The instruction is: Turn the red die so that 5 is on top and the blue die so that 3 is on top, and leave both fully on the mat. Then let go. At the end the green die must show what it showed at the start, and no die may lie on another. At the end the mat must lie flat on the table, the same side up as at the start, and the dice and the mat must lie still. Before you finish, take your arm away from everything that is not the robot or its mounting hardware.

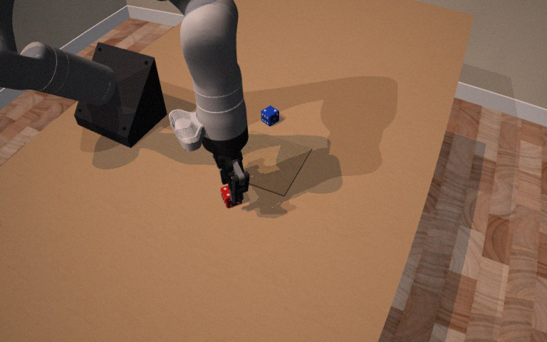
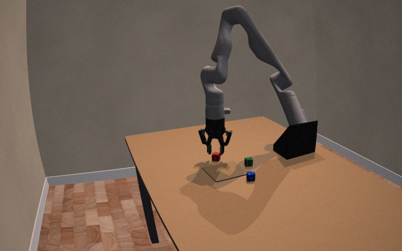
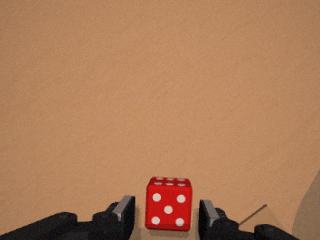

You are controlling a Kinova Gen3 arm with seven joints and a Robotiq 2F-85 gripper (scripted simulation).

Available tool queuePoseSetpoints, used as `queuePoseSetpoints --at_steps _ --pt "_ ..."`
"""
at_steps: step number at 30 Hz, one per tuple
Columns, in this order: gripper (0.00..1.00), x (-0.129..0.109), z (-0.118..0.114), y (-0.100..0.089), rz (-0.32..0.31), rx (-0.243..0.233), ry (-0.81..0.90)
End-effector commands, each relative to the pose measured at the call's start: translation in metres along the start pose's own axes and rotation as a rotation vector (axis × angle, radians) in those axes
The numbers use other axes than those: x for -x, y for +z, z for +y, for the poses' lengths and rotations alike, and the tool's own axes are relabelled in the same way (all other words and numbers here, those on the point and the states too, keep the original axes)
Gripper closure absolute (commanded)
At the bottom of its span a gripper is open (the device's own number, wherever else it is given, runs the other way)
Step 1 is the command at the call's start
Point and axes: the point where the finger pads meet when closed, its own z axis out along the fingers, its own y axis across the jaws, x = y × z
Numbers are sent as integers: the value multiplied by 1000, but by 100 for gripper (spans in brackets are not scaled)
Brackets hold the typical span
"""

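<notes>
Your pincer (image 3: 167,216) stands half-open, gripping nothing, with the red die (image 3: 168,203) directly below between its fingers, gaps visible both sides.
</notes>
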Motion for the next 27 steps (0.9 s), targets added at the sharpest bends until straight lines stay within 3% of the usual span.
queuePoseSetpoints --at_steps 1,10,27 --pt "54 -2 1 8 8 3 0" --pt "54 -2 1 23 8 3 0" --pt "54 -2 1 24 8 3 0"
